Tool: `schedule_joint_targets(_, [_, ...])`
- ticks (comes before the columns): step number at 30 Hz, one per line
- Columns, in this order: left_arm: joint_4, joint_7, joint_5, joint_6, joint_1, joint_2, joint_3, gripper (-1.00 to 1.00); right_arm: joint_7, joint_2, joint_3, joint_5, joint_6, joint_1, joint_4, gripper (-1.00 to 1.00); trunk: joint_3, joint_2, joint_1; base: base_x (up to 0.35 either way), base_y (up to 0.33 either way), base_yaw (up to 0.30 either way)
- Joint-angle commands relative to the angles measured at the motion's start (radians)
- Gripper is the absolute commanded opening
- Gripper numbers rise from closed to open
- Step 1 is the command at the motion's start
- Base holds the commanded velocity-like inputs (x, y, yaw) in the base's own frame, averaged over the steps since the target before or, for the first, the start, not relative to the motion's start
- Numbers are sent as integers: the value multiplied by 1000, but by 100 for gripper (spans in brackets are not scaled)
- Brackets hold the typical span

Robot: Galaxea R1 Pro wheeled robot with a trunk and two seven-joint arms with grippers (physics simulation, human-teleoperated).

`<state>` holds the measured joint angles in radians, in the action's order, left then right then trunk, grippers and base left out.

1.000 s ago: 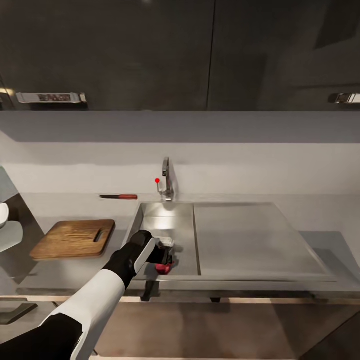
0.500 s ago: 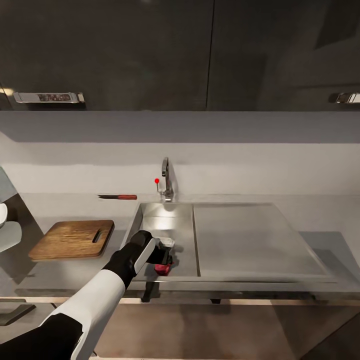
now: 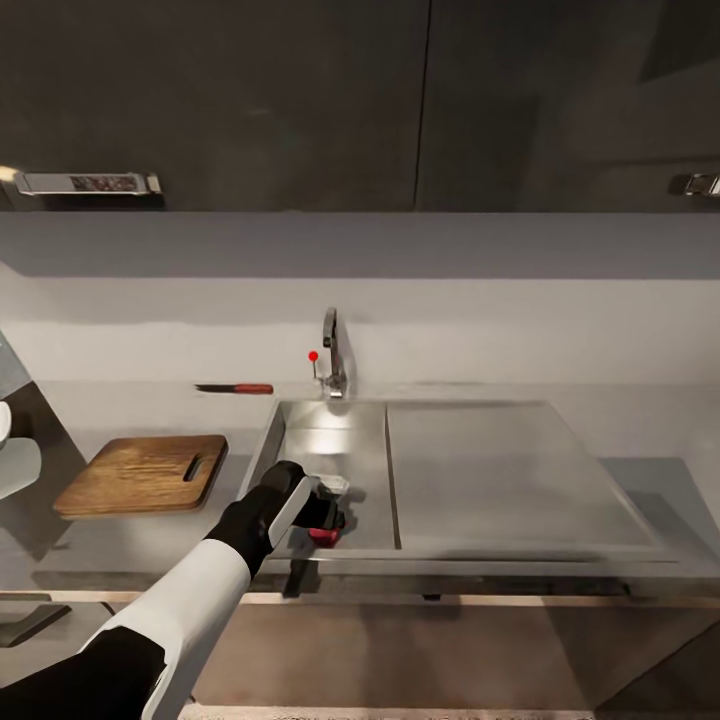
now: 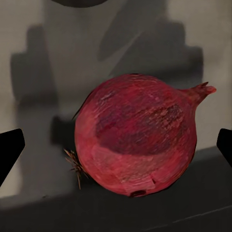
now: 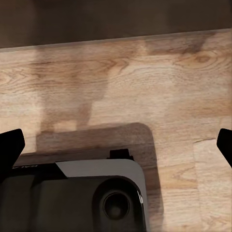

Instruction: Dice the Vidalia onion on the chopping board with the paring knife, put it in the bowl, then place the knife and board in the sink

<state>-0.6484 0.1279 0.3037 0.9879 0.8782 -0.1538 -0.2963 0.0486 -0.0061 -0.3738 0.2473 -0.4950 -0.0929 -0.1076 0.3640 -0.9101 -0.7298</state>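
Note:
The Vidalia onion, red-skinned, lies on the floor of the sink near its front wall, and it also peeks out as a red patch under the hand, onion. My left gripper is open, one fingertip on each side of the onion and apart from it; the left gripper hangs low inside the basin. The chopping board rests on the countertop left of the sink. The paring knife lies by the backsplash. A white bowl is cut off at the left edge. My right gripper is open and holds nothing.
A chrome tap with a red knob stands behind the basin. The flat draining area stretches to the right. Glossy black upper cabinets hang overhead. The right wrist view looks down at wooden floor and part of my base.
The whole head view has shifted slightly, so the camera moved. My left gripper stays open over the onion in the basin, with no visible move of its own.

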Motion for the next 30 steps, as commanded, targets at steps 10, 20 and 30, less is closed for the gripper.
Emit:
schedule_joint_targets(10, [12,9,11,3,1,0,-5,100,5,0,-8,6,-4,-1,1,100,16,-1,0,0,0,0])
schedule_joint_targets(20, [18,10,11,3,1,0,-6,100,5,0,-8,5,-4,-1,1,100,25,-1,0,0,0,0])
schedule_joint_targets(30, [19,10,10,3,1,0,-6,100,5,0,-8,6,-4,-1,1,100,26,-1,0,0,0,0])
